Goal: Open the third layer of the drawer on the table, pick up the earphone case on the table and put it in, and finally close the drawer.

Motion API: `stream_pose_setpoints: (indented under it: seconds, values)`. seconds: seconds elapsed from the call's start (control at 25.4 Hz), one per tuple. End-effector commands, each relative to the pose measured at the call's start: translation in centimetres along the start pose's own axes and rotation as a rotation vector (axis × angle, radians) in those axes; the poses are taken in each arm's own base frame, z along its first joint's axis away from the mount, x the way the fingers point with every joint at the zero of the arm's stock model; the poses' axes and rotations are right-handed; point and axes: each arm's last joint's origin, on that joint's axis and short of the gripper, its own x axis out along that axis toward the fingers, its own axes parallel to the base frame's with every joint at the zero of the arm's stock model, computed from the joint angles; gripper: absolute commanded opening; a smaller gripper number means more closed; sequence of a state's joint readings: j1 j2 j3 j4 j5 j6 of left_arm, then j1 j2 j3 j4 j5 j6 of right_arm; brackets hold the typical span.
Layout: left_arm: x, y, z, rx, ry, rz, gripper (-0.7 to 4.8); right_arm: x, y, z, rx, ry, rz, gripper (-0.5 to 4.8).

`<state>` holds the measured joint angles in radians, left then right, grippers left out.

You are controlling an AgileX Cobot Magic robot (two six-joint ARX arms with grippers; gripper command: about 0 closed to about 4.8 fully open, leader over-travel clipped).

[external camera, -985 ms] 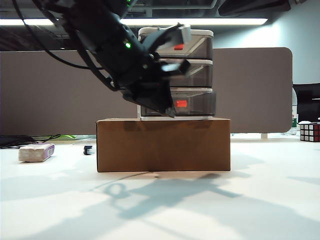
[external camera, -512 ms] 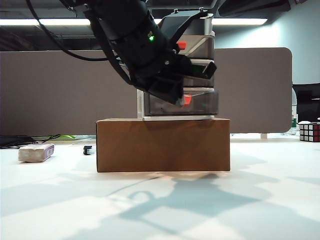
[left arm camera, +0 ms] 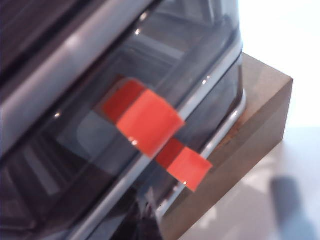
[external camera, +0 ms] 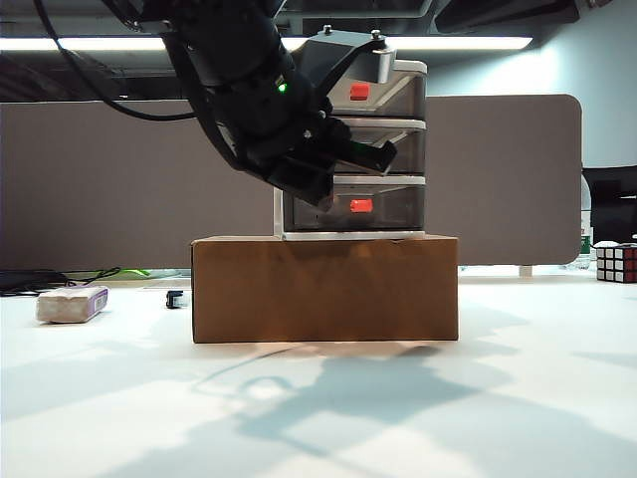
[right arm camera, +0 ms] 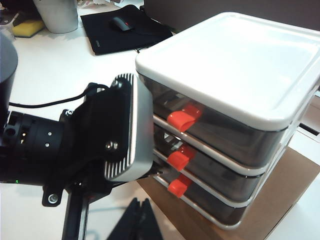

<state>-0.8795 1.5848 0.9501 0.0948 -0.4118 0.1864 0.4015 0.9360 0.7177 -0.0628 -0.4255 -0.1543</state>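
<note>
The left gripper (external camera: 380, 154) is held closed, with nothing clamped between its fingers, in front of the drawer (external camera: 408, 129) at the height of the middle tier. It has been swung up and aside from the lowest front within the last second. Just below it, the third layer (external camera: 396, 207) is now seen sitting flush with the two drawers above. A moment ago it was standing proud of the frame toward the camera, so it has been pushed home. Its orange-red handle (external camera: 360, 206) is left uncovered again.

The right gripper (right arm camera: 138, 220) is kept high beside the unit. Its dark fingers appear pressed together and empty, and no part is being played by it.

The earphone case is found nowhere on the table (external camera: 518, 398). A whitish block with a purple edge (external camera: 72, 303) is lying out there, well left of the cardboard box (external camera: 323, 289) on which the unit is stood. Whether the case is inside cannot be made out through the smoky plastic. The closing step is judged done or nearly so, with only a withdrawal of the left arm left.
</note>
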Motion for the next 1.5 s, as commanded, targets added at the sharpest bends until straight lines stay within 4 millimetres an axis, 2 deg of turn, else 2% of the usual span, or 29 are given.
stream_pose_setpoints:
  seconds: [0.04,0.2,0.28,0.51,0.75,0.87,0.95,1.06,1.18,1.3,1.5]
  values:
    - [-0.2,0.2,0.2,0.018,-0.001,0.026,-0.06,-0.1,0.0,0.3,-0.011,-0.016,-0.003,-0.05]
    - [-1.3,0.5,0.0,0.023,0.003,0.039,-0.06,-0.9,0.3,0.7,-0.024,-0.043,-0.007,-0.05]
    - [-2.6,1.0,-0.2,-0.003,-0.015,0.036,-0.06,-1.5,0.6,1.0,-0.032,-0.062,-0.011,-0.05]
    - [-9.4,3.2,-1.6,-0.040,-0.134,-0.072,-0.06,-4.5,1.8,0.8,-0.016,-0.023,-0.050,-0.05]
    - [-14.7,4.7,-5.7,-0.080,-0.202,-0.112,-0.06,-7.4,3.2,-0.9,0.012,-0.044,-0.103,-0.05]
    - [-17.1,5.1,-9.3,-0.209,-0.306,-0.128,-0.06,-9.0,4.2,-4.0,0.064,-0.095,-0.196,-0.05]
    - [-17.8,5.0,-11.4,-0.228,-0.358,-0.117,-0.06,-9.7,4.7,-6.1,0.056,-0.127,-0.257,-0.05]
    - [-18.0,4.9,-13.1,-0.250,-0.400,-0.113,-0.06,-10.0,5.1,-8.2,0.040,-0.171,-0.288,-0.05]
    - [-17.3,4.1,-15.8,-0.285,-0.436,-0.100,-0.06,-9.8,5.3,-10.5,0.043,-0.200,-0.287,-0.05]
    - [-16.7,3.5,-17.3,-0.338,-0.464,-0.125,-0.06,-9.1,5.1,-11.2,0.055,-0.186,-0.282,-0.05]
    - [-16.4,3.2,-18.4,-0.345,-0.491,-0.129,-0.06,-8.4,5.0,-12.4,0.036,-0.183,-0.288,-0.05]
